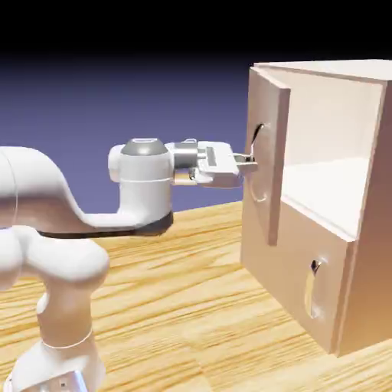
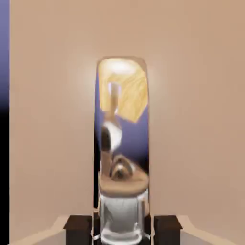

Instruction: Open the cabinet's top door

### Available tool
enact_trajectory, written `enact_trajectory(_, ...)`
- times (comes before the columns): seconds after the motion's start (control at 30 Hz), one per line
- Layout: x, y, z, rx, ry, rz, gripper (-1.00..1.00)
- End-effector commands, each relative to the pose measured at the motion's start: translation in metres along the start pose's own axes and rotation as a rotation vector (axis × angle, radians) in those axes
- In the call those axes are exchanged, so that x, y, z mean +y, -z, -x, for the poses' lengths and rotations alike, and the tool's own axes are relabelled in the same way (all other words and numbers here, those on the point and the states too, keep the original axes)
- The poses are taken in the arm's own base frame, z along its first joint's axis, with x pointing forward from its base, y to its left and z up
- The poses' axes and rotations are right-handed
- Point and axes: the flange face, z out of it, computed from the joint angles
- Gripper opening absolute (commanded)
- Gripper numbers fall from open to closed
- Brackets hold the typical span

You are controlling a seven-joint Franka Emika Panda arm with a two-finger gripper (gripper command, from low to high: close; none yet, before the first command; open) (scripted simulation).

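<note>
The tan cabinet (image 1: pixel 367 230) stands at the exterior view's right. Its top door (image 1: pixel 268 115) is swung partly out, with the pale inside of the cabinet showing behind it. My gripper (image 1: pixel 246 161) reaches in level from the left and is shut on the top door's curved silver handle (image 1: pixel 256 164). In the hand view the door panel (image 2: pixel 52 119) fills the picture. The mirror-like handle (image 2: pixel 122 143) runs up the middle, clamped between the dark fingertips (image 2: pixel 77 228) of my gripper (image 2: pixel 122 229).
Below the top door is the shorter lower door (image 1: pixel 306 283), which is closed, with its own small silver handle (image 1: pixel 312 287). The cabinet rests on a wooden table (image 1: pixel 191 306). My white arm (image 1: pixel 76 214) rises from the lower left.
</note>
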Motion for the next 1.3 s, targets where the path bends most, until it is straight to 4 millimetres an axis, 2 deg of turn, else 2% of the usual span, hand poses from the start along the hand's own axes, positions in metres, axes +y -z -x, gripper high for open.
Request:
enact_trajectory(0.0,0.002,0.007,-0.002,-0.012,0.0,-0.012,-1.0)
enact_trajectory(0.7,0.054,0.13,-0.054,-0.251,0.0,-0.251,-1.0)
enact_trajectory(0.9,0.08,0.168,-0.08,-0.339,0.0,-0.339,-1.0)
enact_trajectory(1.27,0.143,0.231,-0.143,-0.521,0.0,-0.521,-1.0)
